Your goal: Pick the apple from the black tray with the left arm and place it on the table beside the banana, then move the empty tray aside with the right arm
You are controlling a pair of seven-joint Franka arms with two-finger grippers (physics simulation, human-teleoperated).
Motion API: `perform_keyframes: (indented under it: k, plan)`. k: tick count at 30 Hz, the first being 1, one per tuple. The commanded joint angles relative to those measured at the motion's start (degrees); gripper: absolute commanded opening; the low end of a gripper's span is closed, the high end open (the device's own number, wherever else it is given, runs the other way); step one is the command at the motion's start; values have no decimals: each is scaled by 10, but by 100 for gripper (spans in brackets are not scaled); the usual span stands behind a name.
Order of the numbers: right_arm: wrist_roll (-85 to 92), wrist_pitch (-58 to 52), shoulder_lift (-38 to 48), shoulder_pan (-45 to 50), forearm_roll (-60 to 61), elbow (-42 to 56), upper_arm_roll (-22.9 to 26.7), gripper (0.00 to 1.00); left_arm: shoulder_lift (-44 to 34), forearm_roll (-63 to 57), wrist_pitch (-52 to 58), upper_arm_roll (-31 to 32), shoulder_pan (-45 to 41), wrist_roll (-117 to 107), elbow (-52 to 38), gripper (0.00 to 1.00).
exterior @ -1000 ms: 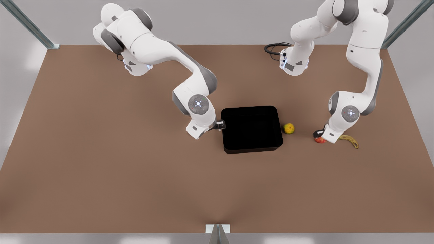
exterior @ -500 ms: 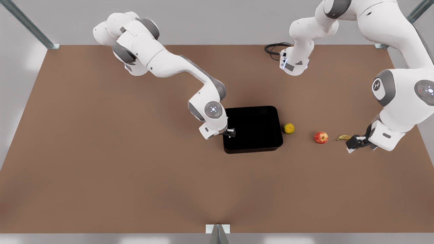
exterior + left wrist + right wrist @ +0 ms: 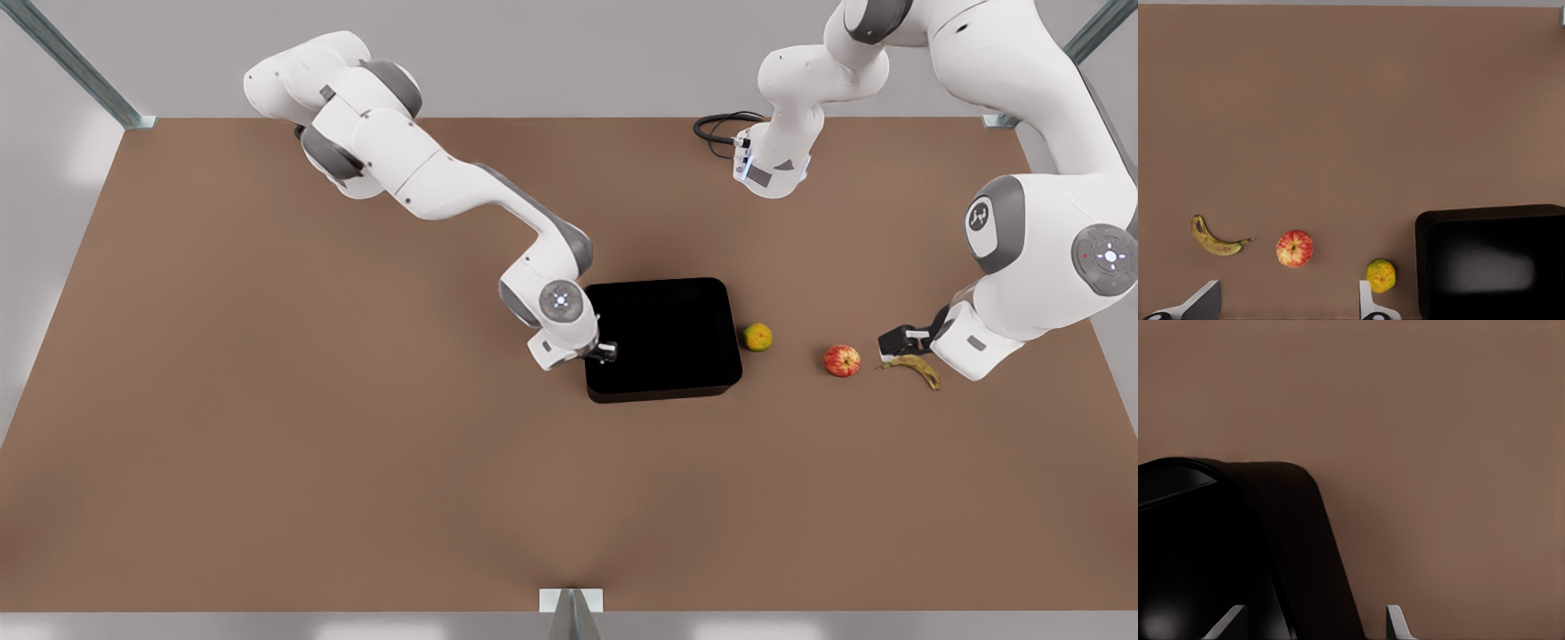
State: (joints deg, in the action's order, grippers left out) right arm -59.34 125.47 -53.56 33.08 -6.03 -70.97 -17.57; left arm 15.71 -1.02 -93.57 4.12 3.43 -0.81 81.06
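Straddling the black tray's left rim, our right gripper stands spread, one finger either side of the wall. Beyond the tray on the table we see a yellow-green fruit, then the apple beside the banana. Above the banana our left gripper hangs released, empty.

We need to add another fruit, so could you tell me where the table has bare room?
The table is bare toward the front view's left of the tray and along its near edge. It is crowded from the tray to the banana: green fruit, apple, both hands.
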Motion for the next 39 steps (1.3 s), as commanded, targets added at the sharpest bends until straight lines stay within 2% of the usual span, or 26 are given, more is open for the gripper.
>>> perform_keyframes:
  k: [1,3,4,7,8,9,10,11,19,20,21,26,32,35,37,38,39]
  plan:
    - [51,6,-4,-1,-1,0,0,72,-1,0,10,0,0,49,0,100]
    - [53,6,-4,-3,0,0,0,58,-1,0,9,0,0,50,0,100]
    - [59,6,-4,-3,0,1,0,49,-1,0,9,0,0,50,0,100]
    - [60,6,-4,-3,2,4,0,36,-1,0,10,0,1,51,-1,100]
    - [60,6,-4,-2,2,4,0,35,-1,0,9,0,0,51,-1,100]
    - [60,6,-4,-2,2,5,0,28,-1,0,9,0,0,51,-1,100]
    - [60,6,-4,-2,2,5,-1,28,-1,-3,9,0,1,51,-1,100]
    - [60,6,-4,-2,2,5,-1,21,0,-3,9,0,1,51,-1,100]
    - [72,-18,54,-5,7,6,-10,21,0,-3,3,0,0,50,-1,100]
    - [79,-36,65,-28,5,6,-35,21,0,-3,3,0,0,51,-1,100]
    - [93,-54,75,-35,5,6,-38,21,0,-3,3,0,0,51,-1,100]
    - [208,-191,126,-81,11,6,-34,21,1,-3,-2,0,0,50,0,100]
    - [418,-339,166,-196,38,4,-30,21,0,-3,-2,0,0,51,0,100]
    - [520,-398,187,-214,40,4,16,21,0,-3,-2,0,0,51,0,100]
    - [628,-426,199,-216,89,4,93,21,1,-3,-2,0,0,51,0,100]
    - [641,-434,200,-215,91,4,104,21,1,-3,-2,0,0,51,0,100]
    - [689,-438,200,-216,93,3,136,21,1,-3,-2,0,0,51,0,100]
